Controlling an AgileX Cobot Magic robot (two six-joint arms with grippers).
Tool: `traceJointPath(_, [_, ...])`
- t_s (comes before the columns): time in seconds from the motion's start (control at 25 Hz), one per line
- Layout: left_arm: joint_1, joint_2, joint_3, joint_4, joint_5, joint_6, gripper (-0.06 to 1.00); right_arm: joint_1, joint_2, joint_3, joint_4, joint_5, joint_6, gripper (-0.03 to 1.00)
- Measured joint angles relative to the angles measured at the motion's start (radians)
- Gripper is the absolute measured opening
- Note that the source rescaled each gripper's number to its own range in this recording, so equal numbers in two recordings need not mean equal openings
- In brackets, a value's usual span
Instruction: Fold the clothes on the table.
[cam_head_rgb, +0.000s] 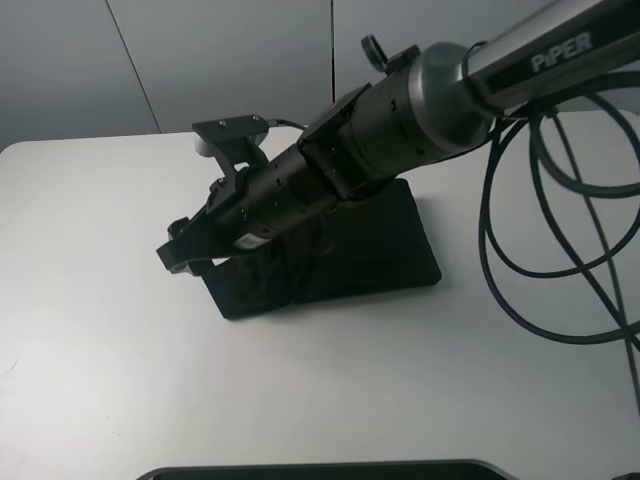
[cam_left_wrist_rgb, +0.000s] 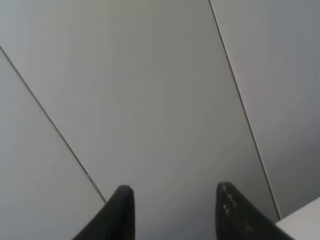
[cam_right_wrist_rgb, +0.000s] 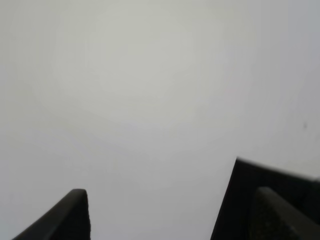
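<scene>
A black garment (cam_head_rgb: 372, 250) lies folded into a rough rectangle in the middle of the white table (cam_head_rgb: 100, 350). My right arm reaches across from the upper right, low over the garment. Its gripper (cam_head_rgb: 183, 256) sits just past the garment's left edge, with the jaws apart and nothing between them. In the right wrist view the right gripper (cam_right_wrist_rgb: 170, 200) is open over bare table, and the garment's edge (cam_right_wrist_rgb: 245, 200) lies beside one finger. My left gripper (cam_left_wrist_rgb: 174, 192) is open and empty, pointing at the grey wall. It is out of the exterior view.
Black cables (cam_head_rgb: 520, 200) loop from the right arm down over the table's right side. A dark curved edge (cam_head_rgb: 320, 470) shows at the bottom of the exterior view. A grey panelled wall (cam_head_rgb: 200, 60) stands behind the table.
</scene>
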Motion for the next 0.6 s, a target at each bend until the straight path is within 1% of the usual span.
traceJointPath(0.08, [0.0, -0.048, -0.03, 0.01, 0.082, 0.0, 0.5, -0.016, -0.121, 0.0, -0.104, -0.025, -0.003, 0.84])
traceJointPath(0.16, [0.0, -0.095, -0.054, 0.031, 0.188, 0.0, 0.51, -0.045, -0.246, 0.0, -0.232, -0.042, -0.004, 0.84])
traceJointPath(0.2, [0.0, -0.12, -0.062, 0.041, 0.236, 0.0, 0.54, -0.06, -0.316, 0.0, -0.321, -0.048, -0.004, 0.84])
traceJointPath(0.24, [0.0, -0.145, -0.071, 0.05, 0.297, 0.0, 0.59, -0.08, -0.387, 0.0, -0.417, -0.051, -0.002, 0.84])
traceJointPath(0.28, [0.0, -0.166, -0.074, 0.06, 0.355, 0.0, 0.66, -0.102, -0.446, 0.0, -0.501, -0.056, 0.012, 0.84])
traceJointPath(0.36, [0.0, -0.213, -0.076, 0.088, 0.452, -0.023, 0.79, -0.142, -0.591, 0.0, -0.706, -0.06, 0.062, 0.84])
traceJointPath(0.44, [0.0, -0.252, -0.076, 0.119, 0.541, -0.081, 0.92, -0.175, -0.728, 0.0, -0.928, -0.056, 0.165, 0.84])
traceJointPath(0.48, [0.0, -0.27, -0.076, 0.128, 0.575, -0.102, 0.96, -0.183, -0.8, 0.0, -1.073, -0.045, 0.234, 0.84])
traceJointPath(0.52, [0.0, -0.287, -0.076, 0.141, 0.608, -0.124, 0.98, -0.185, -0.868, -0.002, -1.247, -0.016, 0.333, 0.84])
traceJointPath(0.56, [0.0, -0.299, -0.076, 0.155, 0.624, -0.138, 0.99, -0.185, -0.921, -0.01, -1.442, 0.035, 0.447, 0.83])
traceJointPath(0.6, [0.0, -0.31, -0.076, 0.168, 0.636, -0.146, 0.99, -0.185, -0.978, -0.024, -1.61, 0.131, 0.54, 0.83])
